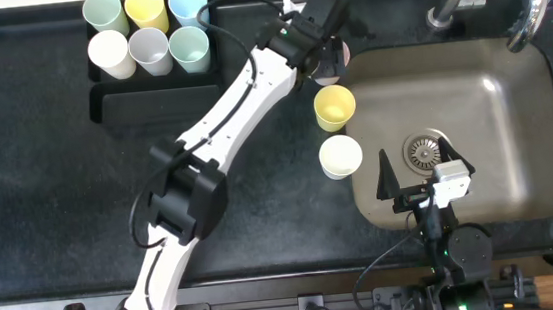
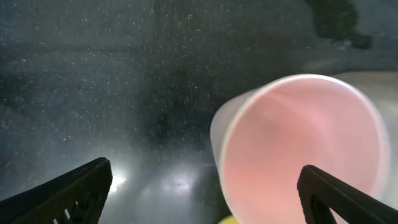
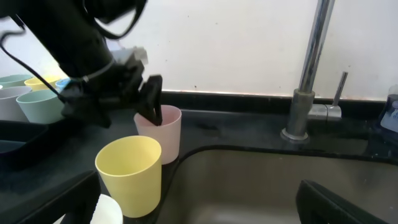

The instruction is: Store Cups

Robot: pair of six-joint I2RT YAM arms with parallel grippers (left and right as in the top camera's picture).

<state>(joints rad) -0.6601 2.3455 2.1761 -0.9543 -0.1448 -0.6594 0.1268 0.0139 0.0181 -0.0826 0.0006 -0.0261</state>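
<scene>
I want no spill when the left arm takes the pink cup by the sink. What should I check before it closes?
1. Left gripper open: ok, fingers spread wide.
2. Pink cup upright: ok.
3. Pink cup centred between the fingers: not ok, it sits close to one finger.
4. Yellow cup clear of the pink cup: cannot tell, they stand very close.
5. Free room in the tray: ok, a bare strip lies beside the six cups.
6. Right gripper out of the way: ok, open over the sink.
</scene>
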